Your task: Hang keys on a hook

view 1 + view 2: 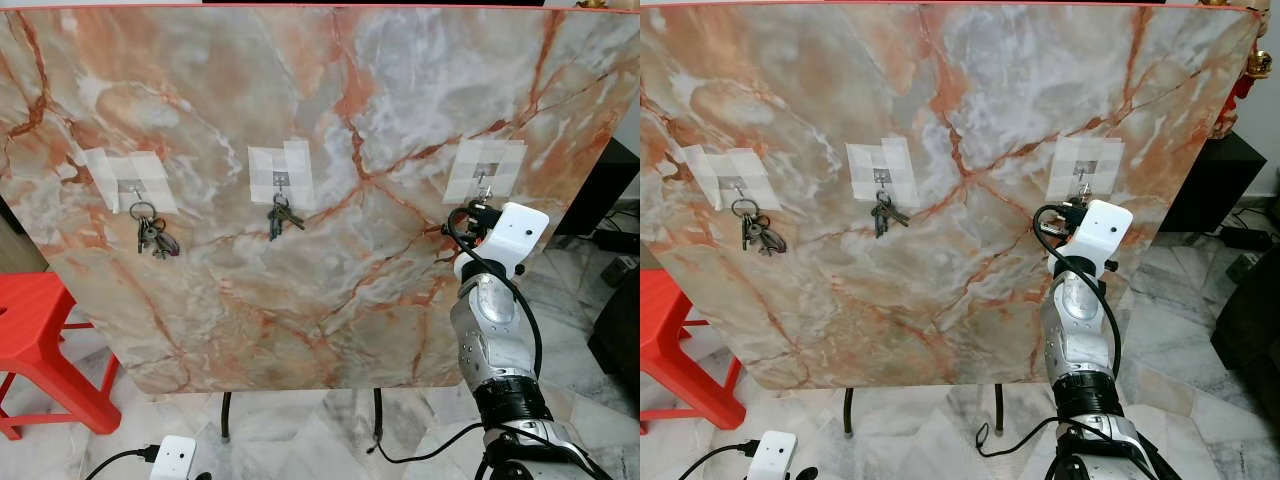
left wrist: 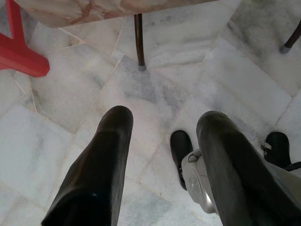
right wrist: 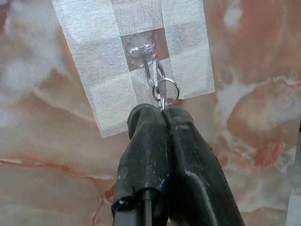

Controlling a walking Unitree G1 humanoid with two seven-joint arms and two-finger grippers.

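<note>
We see a marble board [image 1: 320, 200] standing upright, with three taped hooks across its middle. The left hook [image 1: 134, 188] and the middle hook [image 1: 281, 181] each carry a bunch of keys [image 1: 153, 233] [image 1: 281, 217]. At the right of the frame our right gripper [image 3: 162, 109] is raised to the third hook [image 3: 141, 48]; its fingers [image 3: 146, 136] are pressed together on a key ring [image 3: 165, 91] that touches the hook's wire. Our left gripper [image 2: 164, 127] hangs over the marble floor [image 2: 211, 61], fingers apart and holding nothing
</note>
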